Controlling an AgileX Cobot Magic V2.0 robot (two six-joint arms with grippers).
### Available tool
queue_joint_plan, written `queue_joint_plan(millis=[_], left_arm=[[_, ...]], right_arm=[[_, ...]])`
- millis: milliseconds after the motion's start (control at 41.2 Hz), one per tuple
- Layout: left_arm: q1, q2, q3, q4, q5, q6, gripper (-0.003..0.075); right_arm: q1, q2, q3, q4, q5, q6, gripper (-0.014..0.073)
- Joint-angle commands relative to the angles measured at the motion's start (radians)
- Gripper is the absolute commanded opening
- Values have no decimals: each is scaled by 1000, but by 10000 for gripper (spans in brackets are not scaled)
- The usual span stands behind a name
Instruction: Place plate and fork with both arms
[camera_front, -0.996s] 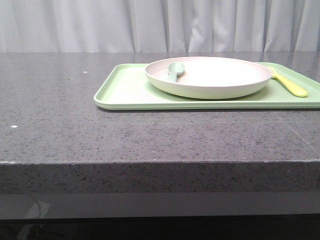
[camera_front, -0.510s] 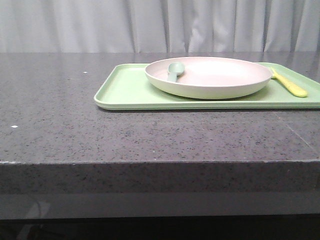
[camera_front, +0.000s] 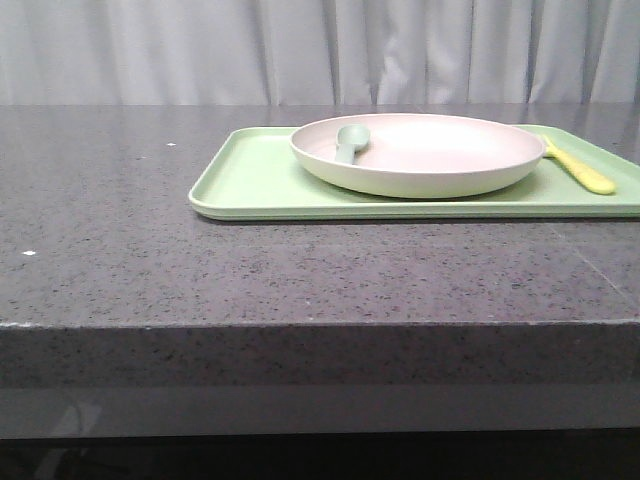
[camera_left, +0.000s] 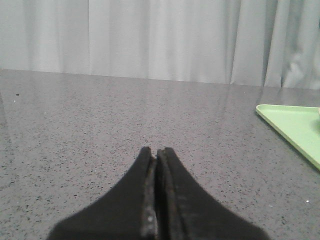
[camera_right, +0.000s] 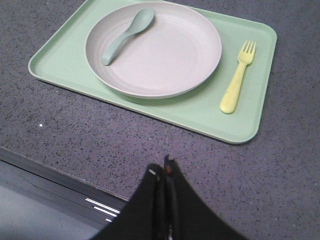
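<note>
The pale pinkish-cream plate (camera_front: 420, 152) sits on a light-green tray (camera_front: 260, 185) on the grey stone counter; it also shows in the right wrist view (camera_right: 165, 55). A grey-green spoon (camera_front: 348, 143) (camera_right: 126, 35) lies in the plate. The yellow fork (camera_front: 578, 167) (camera_right: 237, 77) lies on the tray to the right of the plate. My left gripper (camera_left: 155, 151) is shut and empty, low over bare counter to the left of the tray. My right gripper (camera_right: 162, 169) is shut and empty, above the counter's front edge, short of the tray. Neither gripper shows in the front view.
The tray's far left corner (camera_left: 295, 125) shows in the left wrist view. A grey curtain (camera_front: 320, 50) hangs behind the counter. The counter's front edge (camera_front: 300, 325) drops off toward me, with a dark ledge below it (camera_right: 45, 180).
</note>
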Motion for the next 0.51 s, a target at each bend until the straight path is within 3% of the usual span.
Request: queue_joint_plan(millis=[0, 486], left_arm=[[-6, -25, 8, 2, -86, -13, -20], [-6, -25, 8, 2, -86, -13, -20]], right_arm=[[-2, 0, -20, -13, -67, -6, -118], [-1, -5, -16, -13, -69, -6, -118]])
